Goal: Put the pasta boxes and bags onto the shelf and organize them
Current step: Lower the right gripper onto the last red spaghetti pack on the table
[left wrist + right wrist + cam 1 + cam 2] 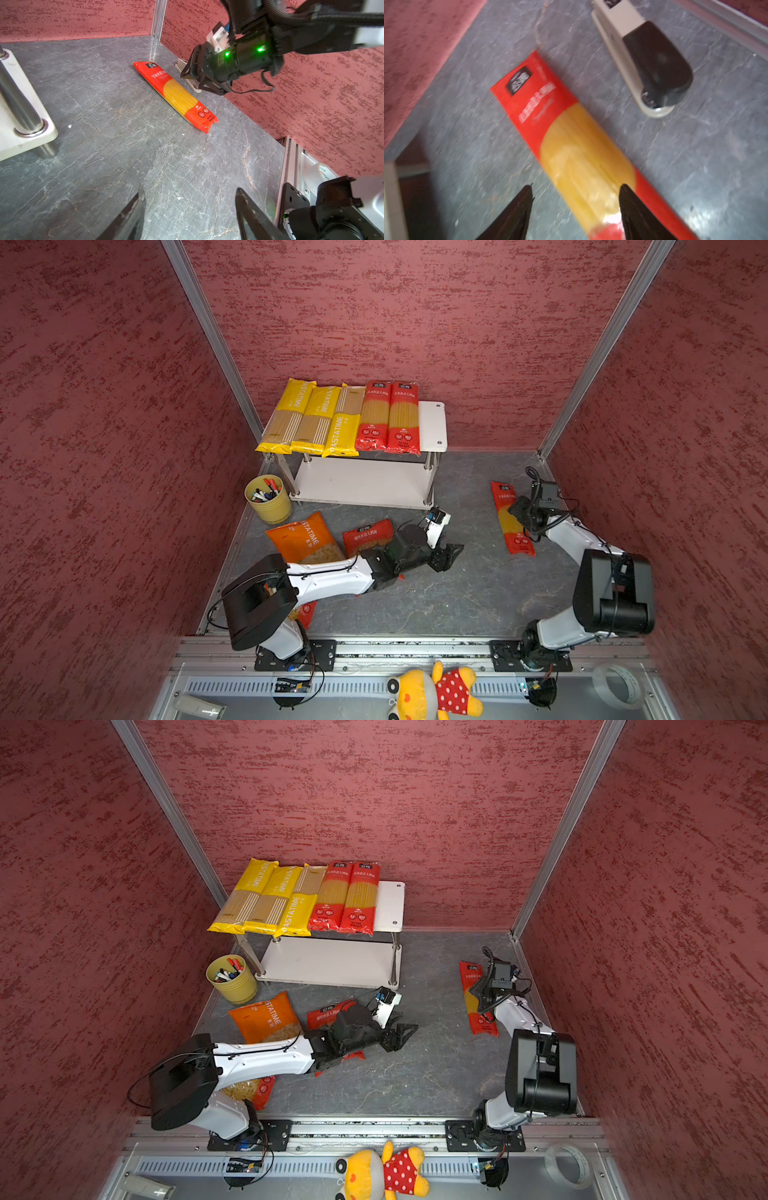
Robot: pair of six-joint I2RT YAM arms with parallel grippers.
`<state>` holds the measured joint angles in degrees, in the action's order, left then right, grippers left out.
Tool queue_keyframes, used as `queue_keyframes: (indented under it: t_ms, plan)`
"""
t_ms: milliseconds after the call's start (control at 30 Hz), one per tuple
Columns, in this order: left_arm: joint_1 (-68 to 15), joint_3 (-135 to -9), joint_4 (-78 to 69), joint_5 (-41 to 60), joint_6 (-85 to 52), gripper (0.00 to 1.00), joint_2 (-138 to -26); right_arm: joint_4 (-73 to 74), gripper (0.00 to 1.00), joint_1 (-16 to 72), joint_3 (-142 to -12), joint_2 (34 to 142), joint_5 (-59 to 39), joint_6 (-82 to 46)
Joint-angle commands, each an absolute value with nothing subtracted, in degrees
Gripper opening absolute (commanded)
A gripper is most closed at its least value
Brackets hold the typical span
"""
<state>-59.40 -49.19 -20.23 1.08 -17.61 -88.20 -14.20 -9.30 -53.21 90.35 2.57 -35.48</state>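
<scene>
Both top views look steeply down from high over the front rail [415, 649] toward the back wall [415, 302] — near-identical wide pictures holding the shelf [432, 427] and the whole floor [457, 593]. The left wrist view sits low over the floor, facing the right wall [311, 104]. The right wrist view hangs close above the red pack [571, 135], blurred — both wrist views share that pack and the stapler [654, 62].
</scene>
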Motion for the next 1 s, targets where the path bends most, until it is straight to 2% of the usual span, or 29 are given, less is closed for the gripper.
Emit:
queue_keyframes:
  t_ms: [0, 133, 300, 667, 800, 967]
  plan:
    - [-58.9, -49.1, -21.0, 2.2, -19.0, 0.68, -89.1, -11.4, 0.68, -11.0, -57.1, 94.5, 0.1, -34.2]
    - [-58.6, -48.5, -21.4, 2.4, -19.4, 0.68, -88.7, -11.8, 0.68, -11.3, -58.7, 98.2, -0.9, -33.7]
    - [-58.0, -48.3, -21.4, 2.7, -19.8, 0.68, -88.8, -9.8, 0.62, -10.9, -55.1, 98.3, -6.1, -35.5]
    - [-57.4, -50.0, -21.2, 4.5, -20.2, 0.68, -90.3, -10.0, 0.59, -3.1, -45.3, 89.8, -8.9, -36.8]
    - [-57.4, -50.0, -20.7, 4.5, -20.4, 0.68, -90.2, -13.3, 0.62, -4.5, -47.3, 86.7, -9.6, -34.9]
    - [-57.5, -50.0, -20.6, 4.6, -20.9, 0.68, -90.1, -9.5, 0.62, -12.5, -46.0, 88.7, -16.2, -36.6]
